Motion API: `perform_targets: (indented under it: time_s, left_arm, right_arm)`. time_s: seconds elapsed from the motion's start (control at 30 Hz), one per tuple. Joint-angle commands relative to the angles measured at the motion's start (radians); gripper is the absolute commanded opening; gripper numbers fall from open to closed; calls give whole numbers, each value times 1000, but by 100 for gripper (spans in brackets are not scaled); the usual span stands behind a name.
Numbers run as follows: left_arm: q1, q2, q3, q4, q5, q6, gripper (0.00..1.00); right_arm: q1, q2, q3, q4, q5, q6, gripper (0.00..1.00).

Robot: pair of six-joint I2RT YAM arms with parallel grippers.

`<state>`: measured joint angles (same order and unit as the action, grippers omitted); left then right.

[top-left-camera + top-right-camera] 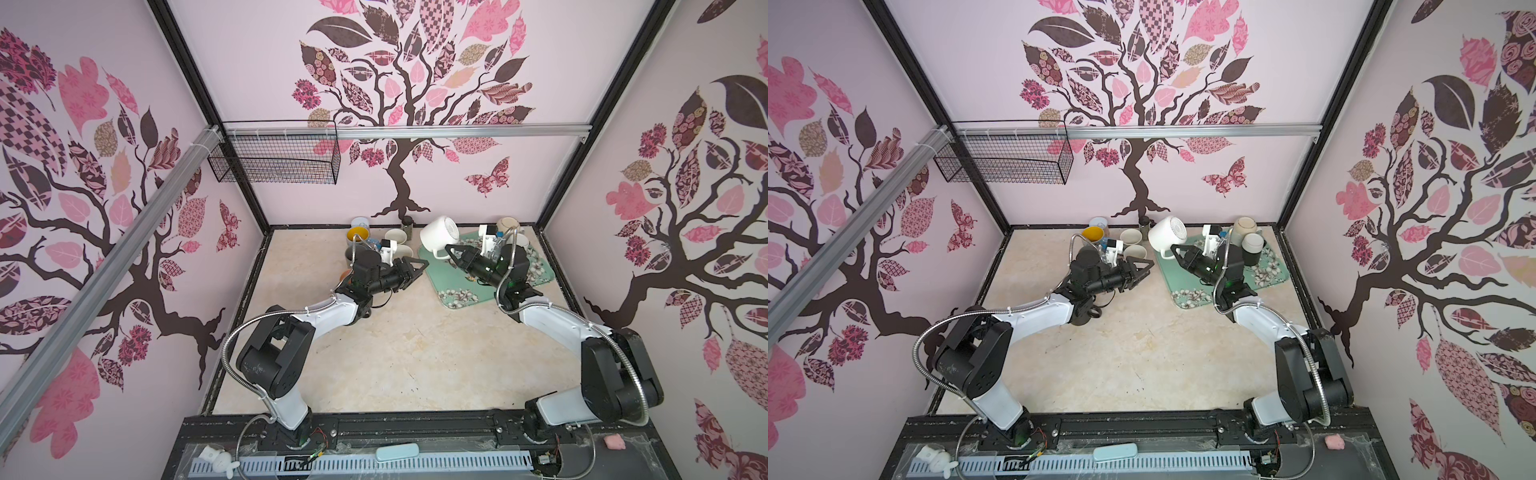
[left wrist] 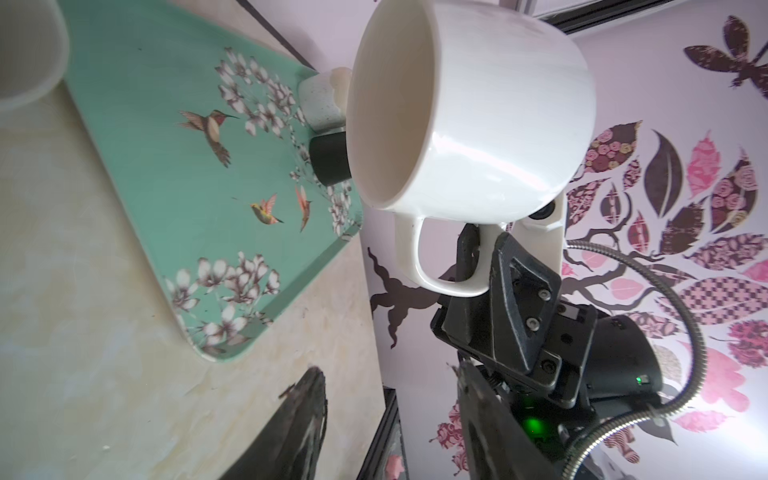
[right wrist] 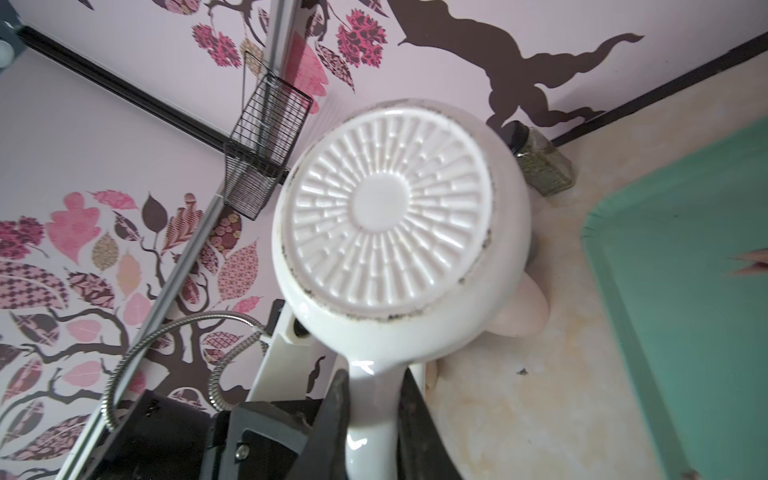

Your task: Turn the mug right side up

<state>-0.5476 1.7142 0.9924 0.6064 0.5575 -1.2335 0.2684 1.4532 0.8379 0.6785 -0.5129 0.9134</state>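
The white mug (image 1: 436, 235) (image 1: 1168, 233) hangs in the air above the far left corner of the green tray (image 1: 457, 300) and touches nothing under it. It lies almost on its side. Its long axis runs across the tray's left edge. The ribbed base (image 3: 386, 232) faces the tray side and a little upward, and the mouth (image 2: 395, 108) faces away from the tray and slightly down. The handle points down. The right gripper (image 1: 451, 250) (image 3: 374, 399) has its jaws closed tightly on this handle. The left gripper (image 1: 424, 265) (image 1: 1148, 264) waits just beside the tray's left edge, above the table (image 1: 374, 353). Its jaws seem about half open with nothing between them, although the wrist view shows them blurred.
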Motion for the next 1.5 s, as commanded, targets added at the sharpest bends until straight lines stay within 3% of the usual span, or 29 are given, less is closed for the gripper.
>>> perform_targets:
  time_s: [0.0,0.23,0.77,0.97,1.13,1.27,1.47]
  left_arm:
    - [4,51,24,191,49,-124,54]
    - [7,101,71,364,88,-191,54]
    - [46,105,176,476,129,-209,53]
    - [52,110,219,497,171,-212,47]
    - [60,100,218,503,193,-190,29]
    - [74,77,211,484,223,-144,1]
    - [107,7,190,297,296,35,0]
  right_arm:
    - [17,16,28,276,-62,102,0]
    - [25,36,29,345,-95,164,0]
    - [54,56,29,414,-125,233,0]
    - [75,99,28,492,-139,307,0]
    - [87,131,36,531,-150,351,0]
    - [88,116,44,426,-157,287,0]
    - [86,72,114,61,-201,44,21]
